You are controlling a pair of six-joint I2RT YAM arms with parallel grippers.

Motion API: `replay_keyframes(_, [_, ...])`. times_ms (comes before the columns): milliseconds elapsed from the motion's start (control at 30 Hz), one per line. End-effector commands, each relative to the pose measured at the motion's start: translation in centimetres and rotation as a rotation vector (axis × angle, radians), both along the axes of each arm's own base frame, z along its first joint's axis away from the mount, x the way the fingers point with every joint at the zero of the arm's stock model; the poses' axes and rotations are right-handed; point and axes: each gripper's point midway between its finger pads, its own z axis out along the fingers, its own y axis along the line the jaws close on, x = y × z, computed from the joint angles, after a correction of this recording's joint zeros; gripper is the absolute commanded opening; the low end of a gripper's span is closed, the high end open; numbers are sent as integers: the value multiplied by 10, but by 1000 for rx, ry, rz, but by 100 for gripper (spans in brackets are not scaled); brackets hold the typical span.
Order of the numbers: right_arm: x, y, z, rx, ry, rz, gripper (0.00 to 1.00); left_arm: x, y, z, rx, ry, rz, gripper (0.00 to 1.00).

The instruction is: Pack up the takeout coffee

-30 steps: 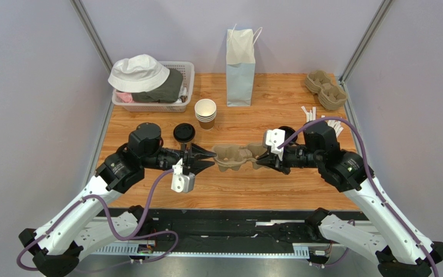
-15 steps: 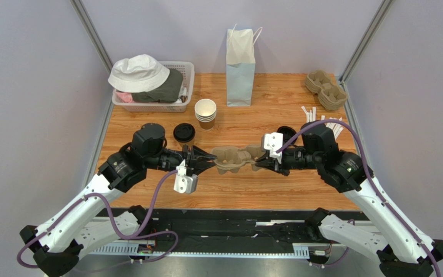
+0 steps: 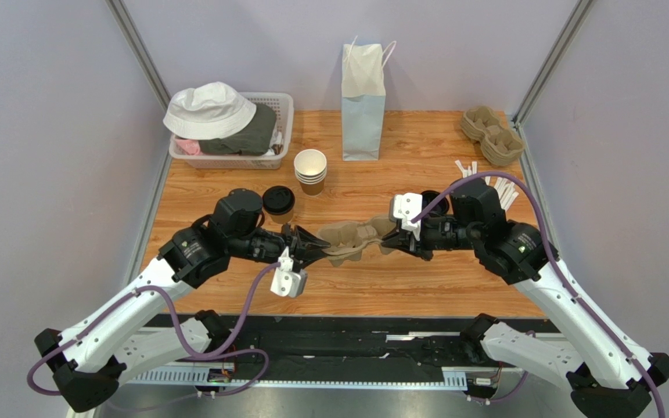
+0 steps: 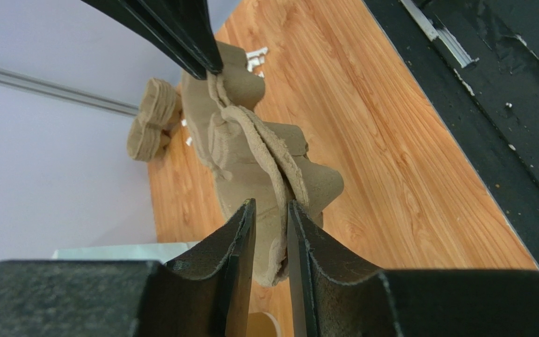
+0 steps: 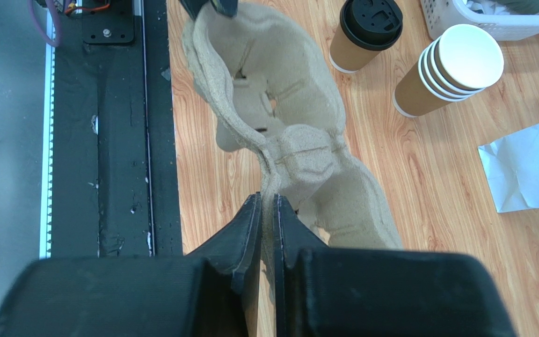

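Top external view: the left gripper (image 3: 309, 246) is closing on the left end of a pulp cup carrier (image 3: 355, 237), and the right gripper (image 3: 396, 235) is pinched tight on its right end, so the carrier hangs between the two arms over the wooden surface (image 3: 373, 287). The takeout coffee (image 3: 278, 201) stands upright on the surface just beyond the left arm's wrist, near a stack of lidless cups (image 3: 310, 170). Farther back are a white paper bag (image 3: 363, 100), a basket (image 3: 282, 111) with a white hat (image 3: 210, 109), and spare carriers (image 3: 491, 135) in the far right corner

Left wrist view: the fingers (image 4: 241, 242) are still slightly apart around the carrier's rim, which sits in the narrow slot between them. The carrier stretches away to the other arm's black fingers at the top edge

Right wrist view: the jaws are nearly together, with only the thin edge of the carrier (image 5: 286, 91) between them. Both cup wells face the camera. The lidded coffee (image 5: 365, 34) stands beside the cup stack (image 5: 455, 67), well apart from the carrier
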Motion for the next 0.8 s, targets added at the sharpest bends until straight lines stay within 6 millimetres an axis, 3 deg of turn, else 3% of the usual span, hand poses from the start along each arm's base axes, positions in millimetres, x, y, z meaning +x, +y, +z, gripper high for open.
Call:
replay_keyframes(0, [-2, 13, 41, 115, -51, 29, 0, 6, -5, -4, 32, 7, 6, 32])
replay_keyframes(167, [-1, 14, 40, 114, -62, 37, 0, 12, -10, -10, 53, 52, 37, 27])
replay_keyframes(267, [3, 15, 31, 94, -76, 36, 0, 13, -14, -12, 51, 102, 51, 11])
replay_keyframes(300, [5, 15, 25, 82, -80, 33, 0, 14, -15, -13, 49, 114, 58, 1])
replay_keyframes(500, [29, 11, -25, -5, -166, -5, 0, 27, -17, -57, 97, 200, 145, 0])
replay_keyframes(567, [33, 14, -32, -7, -171, -6, 0, 33, -18, -69, 112, 222, 178, 0])
replay_keyframes(700, [36, 14, -28, 8, -166, -29, 0, 43, -16, -89, 130, 249, 252, 0])
replay_keyframes(767, [40, 10, -28, -4, -190, -54, 0, 49, -15, -81, 91, 217, 285, 0])
